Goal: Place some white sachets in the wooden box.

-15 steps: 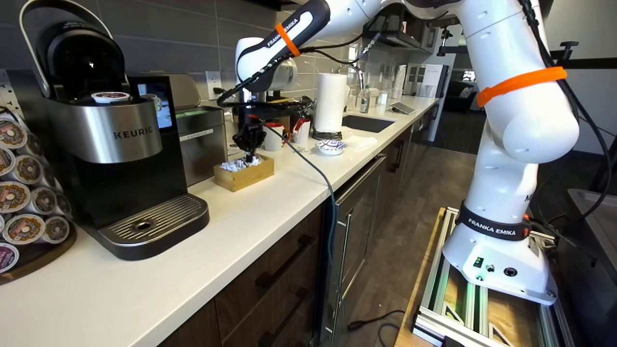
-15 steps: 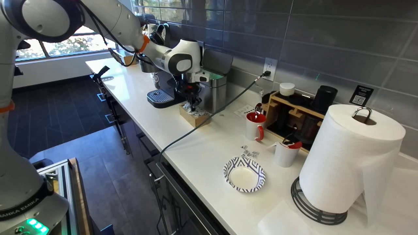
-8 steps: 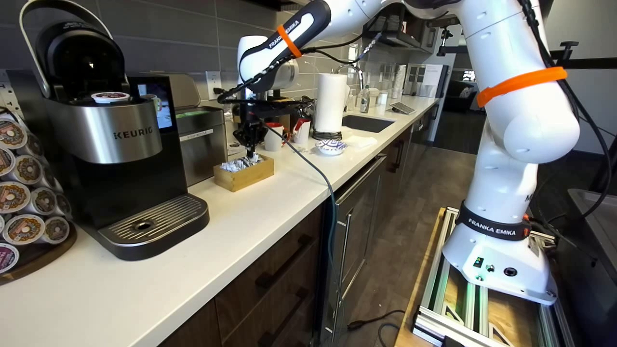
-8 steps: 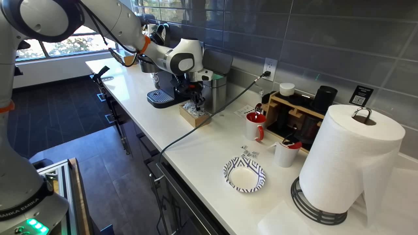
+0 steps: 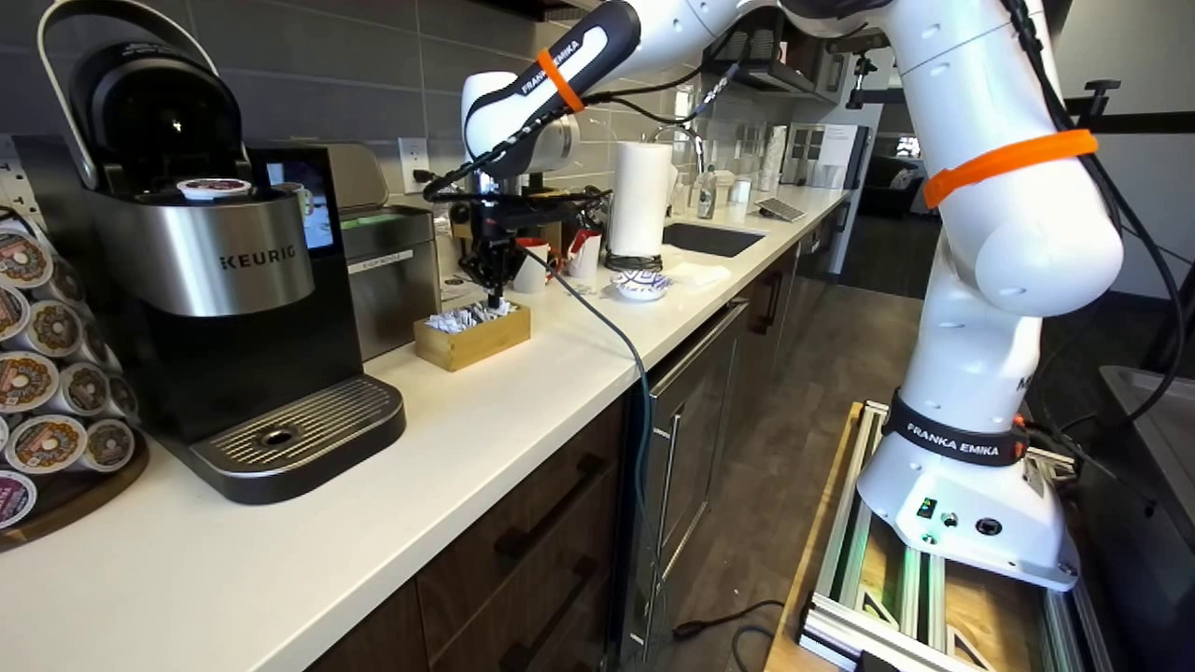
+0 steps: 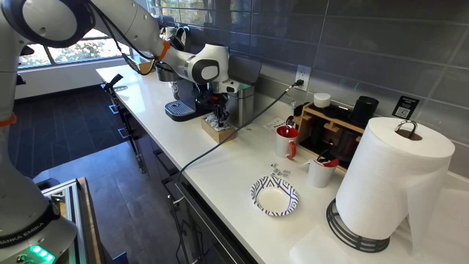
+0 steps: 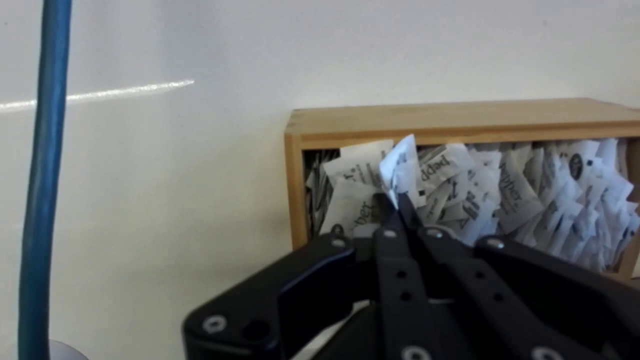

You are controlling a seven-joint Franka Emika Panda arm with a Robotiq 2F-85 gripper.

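The low tan wooden box [image 5: 490, 338] stands on the counter beside the coffee machine. It also shows in an exterior view [image 6: 211, 132] and in the wrist view [image 7: 450, 117]. White sachets [image 7: 520, 195] with dark print fill it, packed on edge. My gripper [image 7: 400, 205] points down over the end of the box toward the paper towels; it shows in both exterior views [image 5: 495, 301] [image 6: 221, 124]. Its fingertips are together on a folded, brighter white sachet [image 7: 397, 167] that stands up from them. Whether that sachet touches the others below cannot be told. The fingers hide part of the box.
A coffee machine [image 5: 233, 261] and a steel bin [image 6: 243, 106] stand near the box. A cable [image 6: 234, 132] crosses the counter close by. Mugs [image 6: 285, 141], a patterned bowl [image 6: 274, 201], small flat packets [image 6: 281, 173] and a paper towel roll [image 6: 399, 183] stand or lie farther along.
My gripper has moved slightly along the box, toward the paper towel end, rising a little and then lowering again. The box has not moved.
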